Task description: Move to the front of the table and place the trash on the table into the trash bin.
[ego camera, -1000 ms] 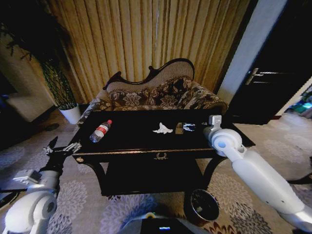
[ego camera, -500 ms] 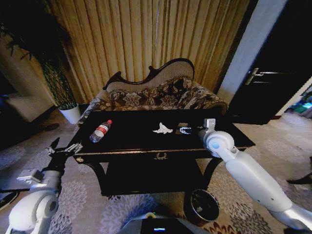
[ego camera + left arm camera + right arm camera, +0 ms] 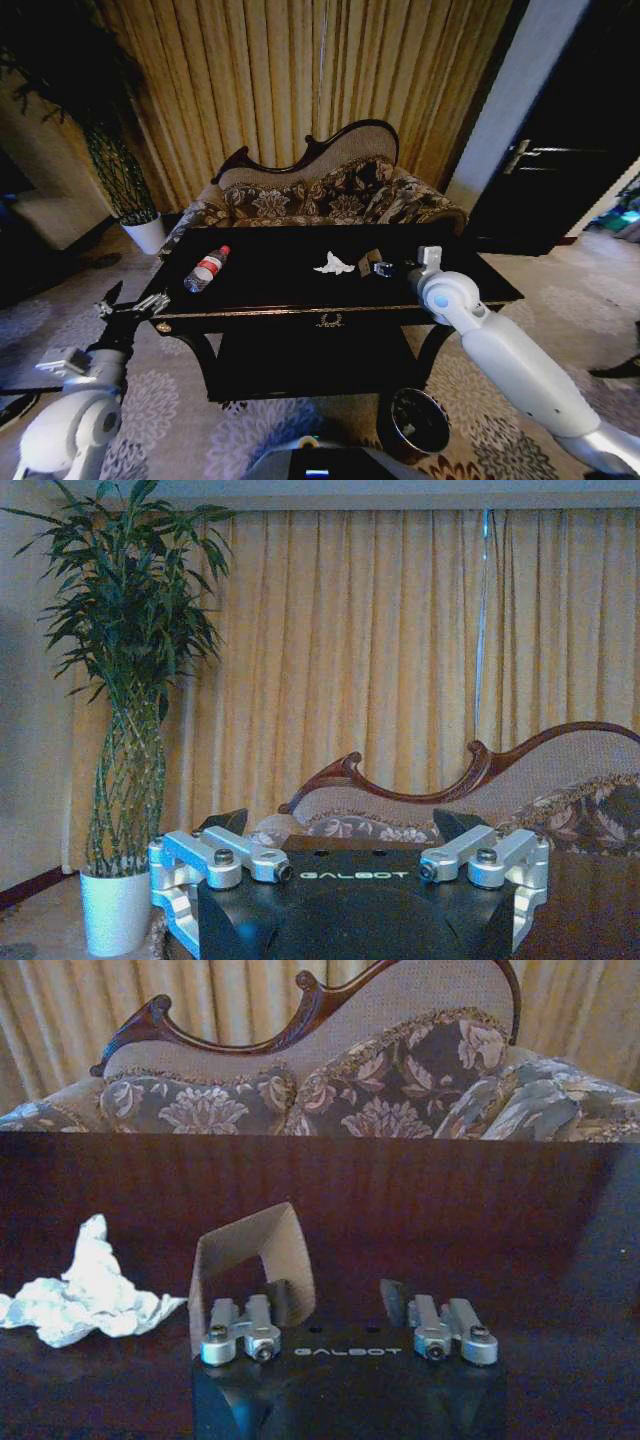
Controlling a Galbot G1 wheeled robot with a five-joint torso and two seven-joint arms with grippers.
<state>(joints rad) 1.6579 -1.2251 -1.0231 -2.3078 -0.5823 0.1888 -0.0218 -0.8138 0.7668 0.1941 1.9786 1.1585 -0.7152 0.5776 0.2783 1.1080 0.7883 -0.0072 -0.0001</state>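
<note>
The glossy black table (image 3: 260, 300) carries the trash: a clear bottle (image 3: 207, 268) with a red cap at its left, a crumpled white tissue (image 3: 334, 264) near the middle, and a small tan piece (image 3: 368, 261) just right of it. The tan piece (image 3: 250, 1250) stands bent like an arch, the tissue (image 3: 85, 1290) beside it. My right gripper (image 3: 386, 268) (image 3: 340, 1305) is low over the table and closing, one finger (image 3: 285, 1300) against the tan piece. My left gripper (image 3: 130, 305) (image 3: 342, 825) hovers open off the table's left front corner. The round trash bin (image 3: 418, 420) stands on the carpet below the right arm.
A carved floral sofa (image 3: 320, 195) sits right behind the table, curtains behind it. A potted plant in a white pot (image 3: 147, 233) stands at the back left. A dark door (image 3: 560, 150) is at the right. Patterned carpet surrounds the table.
My right gripper has come down to the tan piece, which has tipped up from lying flat. The left arm has stayed put.
</note>
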